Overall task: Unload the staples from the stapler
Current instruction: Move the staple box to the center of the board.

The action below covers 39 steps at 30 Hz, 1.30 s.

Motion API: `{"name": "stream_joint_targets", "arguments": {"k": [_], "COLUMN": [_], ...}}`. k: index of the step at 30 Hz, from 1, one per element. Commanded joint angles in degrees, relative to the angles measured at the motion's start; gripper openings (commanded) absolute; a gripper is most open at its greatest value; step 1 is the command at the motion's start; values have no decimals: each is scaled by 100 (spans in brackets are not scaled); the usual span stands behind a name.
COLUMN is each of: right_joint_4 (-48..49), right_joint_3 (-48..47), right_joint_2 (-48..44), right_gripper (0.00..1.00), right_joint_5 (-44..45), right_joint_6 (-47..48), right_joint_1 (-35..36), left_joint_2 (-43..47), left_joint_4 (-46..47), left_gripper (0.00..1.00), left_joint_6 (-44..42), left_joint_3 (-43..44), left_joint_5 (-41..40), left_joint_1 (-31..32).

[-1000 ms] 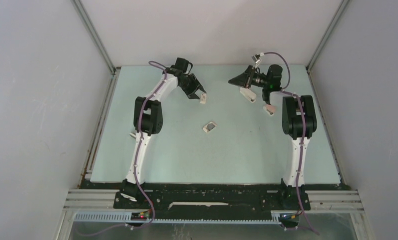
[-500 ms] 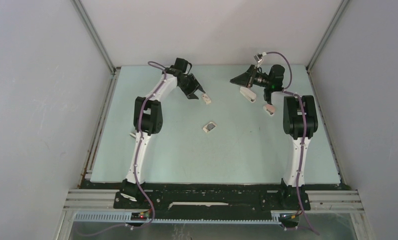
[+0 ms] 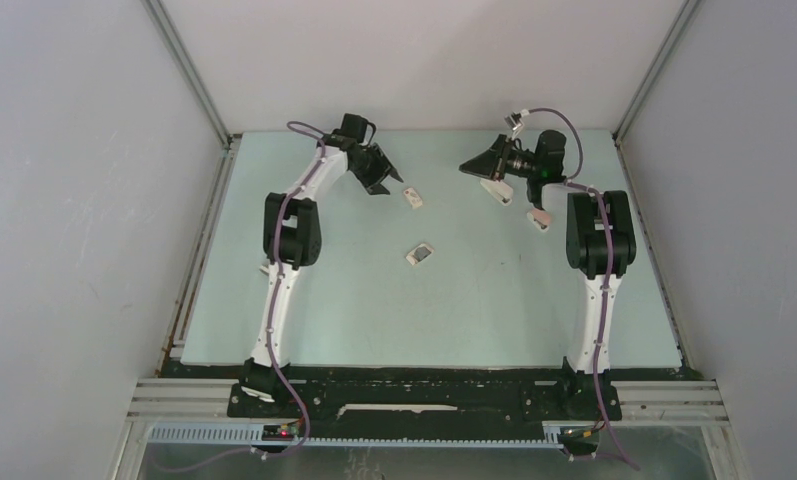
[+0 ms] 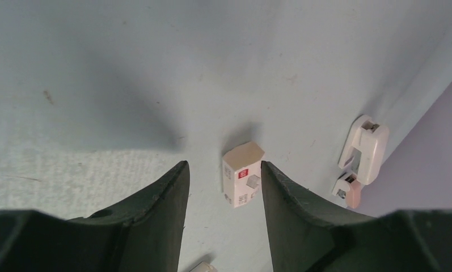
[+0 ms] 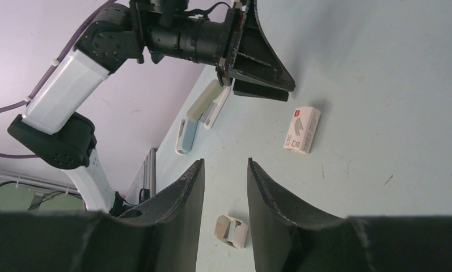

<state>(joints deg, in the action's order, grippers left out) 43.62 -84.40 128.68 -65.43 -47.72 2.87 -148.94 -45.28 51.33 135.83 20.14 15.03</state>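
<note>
Left wrist view: the left fingers (image 4: 179,175) hang spread and empty, the white box (image 4: 243,181) on the counter (image 4: 98,85) just beyond them; closing here would likely take neither the box nor a stapler. Farther right lie a white stapler (image 4: 364,148) and a pink-tipped stapler (image 4: 348,190), near the right fingers (image 5: 196,175), also parted and empty. No staples show; such tiny strips could scatter unseen.

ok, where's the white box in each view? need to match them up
Top external: box in the upper middle, just right of the left end effector.
Left wrist: box at centre, just beyond the gap of the left end effector.
Right wrist: box right of centre, just below the left end effector.
Shared landmark: the left end effector, next to the box in all three.
</note>
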Motion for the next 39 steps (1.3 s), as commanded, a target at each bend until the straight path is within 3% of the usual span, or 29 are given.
{"name": "stream_joint_targets", "arguments": {"k": [1, 8, 14, 23, 39], "right_joint_4": [-696, -1456, -2789, -4040, -5041], "right_joint_3": [-254, -428, -871, -1420, -1958], "right_joint_2": [-260, -225, -82, 184, 540], "right_gripper": [42, 42, 42, 42, 41], "right_joint_5": [70, 85, 281, 594, 817], "right_joint_6": [577, 1027, 1673, 2078, 2339], "right_joint_1": [127, 294, 493, 666, 838], "left_joint_2": [227, 276, 248, 196, 101], "left_joint_4": [-255, -197, -150, 45, 238], "left_gripper": [55, 55, 55, 55, 56], "left_joint_6": [-327, -464, -438, -190, 91], "left_joint_3": [393, 427, 418, 409, 365], "left_joint_5": [-153, -36, 44, 102, 315], "left_joint_1": [-52, -129, -160, -200, -242]}}
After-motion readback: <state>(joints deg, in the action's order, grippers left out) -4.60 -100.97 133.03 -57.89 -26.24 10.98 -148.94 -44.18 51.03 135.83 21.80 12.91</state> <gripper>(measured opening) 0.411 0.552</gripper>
